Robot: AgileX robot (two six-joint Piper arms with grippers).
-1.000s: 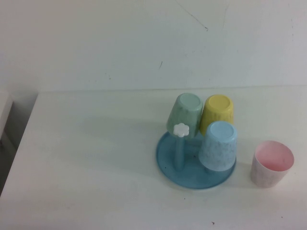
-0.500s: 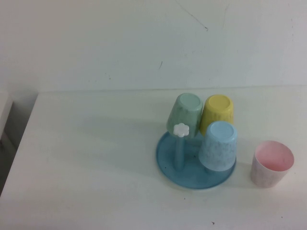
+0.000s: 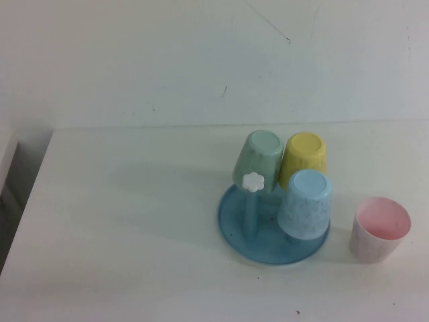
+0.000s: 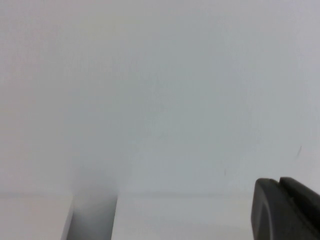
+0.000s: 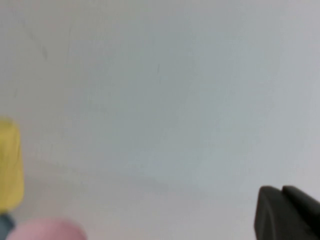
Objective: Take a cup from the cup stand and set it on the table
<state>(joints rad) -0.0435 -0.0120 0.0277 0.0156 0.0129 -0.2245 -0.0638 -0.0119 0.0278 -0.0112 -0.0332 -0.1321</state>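
The pale mint-green cup hangs upside down on a peg at the back left of the round blue cup stand, which sits on the white table right of centre. An empty peg with a white flower knob stands in front of it. Neither gripper shows in the high view. My left gripper appears only in its own wrist view, its dark fingers pressed together, facing the wall over the table's edge. My right gripper is likewise shut and empty, well away from the cups.
A yellow cup and a light blue cup also hang upside down on the stand. A pink cup stands upright on the table right of the stand. The yellow cup and the pink cup's rim show in the right wrist view.
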